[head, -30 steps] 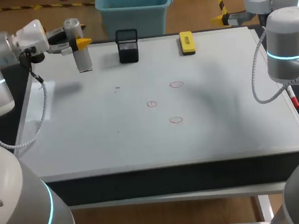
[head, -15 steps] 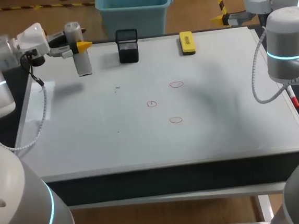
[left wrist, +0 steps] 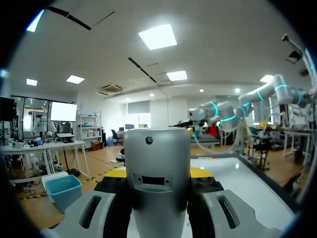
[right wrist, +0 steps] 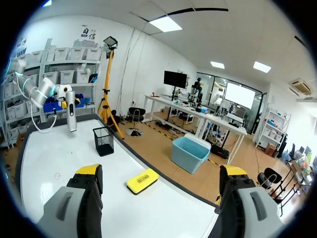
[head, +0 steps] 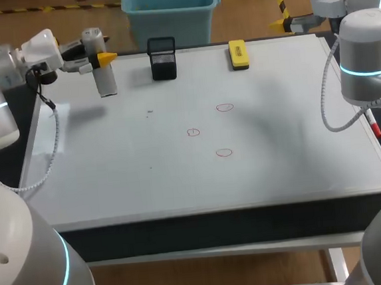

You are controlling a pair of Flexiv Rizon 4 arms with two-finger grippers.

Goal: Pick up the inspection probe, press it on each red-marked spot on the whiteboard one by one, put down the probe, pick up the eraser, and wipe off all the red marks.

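Observation:
The inspection probe, a grey cylinder, hangs nearly upright over the far left corner of the whiteboard, with my left gripper shut on its upper part. In the left wrist view the probe fills the space between the fingers of the left gripper. Three red circles mark the board's middle. The yellow eraser lies at the far edge. My right gripper stands open past the far right corner, holding nothing.
A black mesh cup stands on the board's far edge between the probe and the eraser. A red pen lies along the board's right edge, under my right arm.
The left gripper has barely moved with the probe, which still hangs nearly upright. The right arm has not moved.

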